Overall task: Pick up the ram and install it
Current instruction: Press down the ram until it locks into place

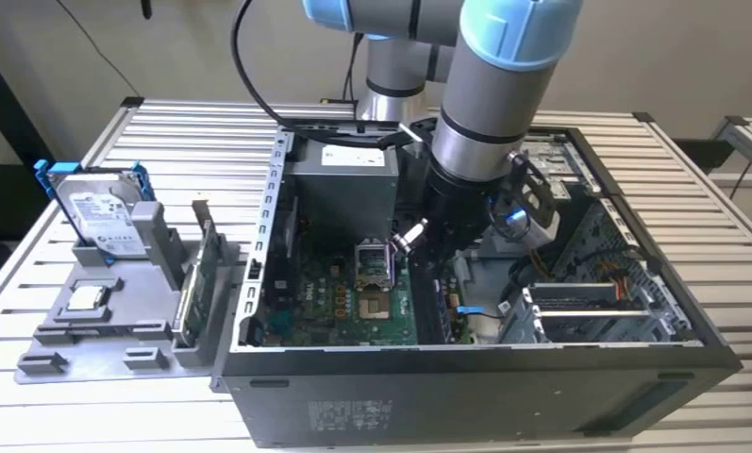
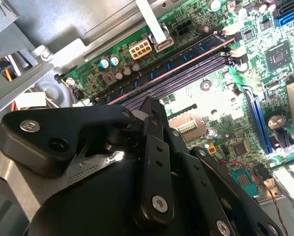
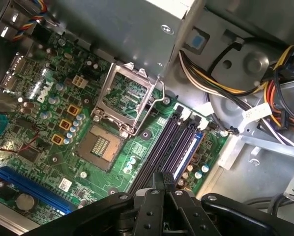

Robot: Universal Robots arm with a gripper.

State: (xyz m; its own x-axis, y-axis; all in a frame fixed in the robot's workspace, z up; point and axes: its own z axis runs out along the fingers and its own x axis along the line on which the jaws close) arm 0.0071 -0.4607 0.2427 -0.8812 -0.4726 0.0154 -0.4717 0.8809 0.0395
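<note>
Pincer [image 3: 164, 183] tips over memory slots [image 3: 174, 142], grip hidden.

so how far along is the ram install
Done, by the look of it: the ram stands in the outermost of the memory slots in the second wrist view. In hand: nothing; the gripper is shut and empty, just above the neighbouring slots. Left: I cannot tell whether the ram is fully seated or latched.
</note>
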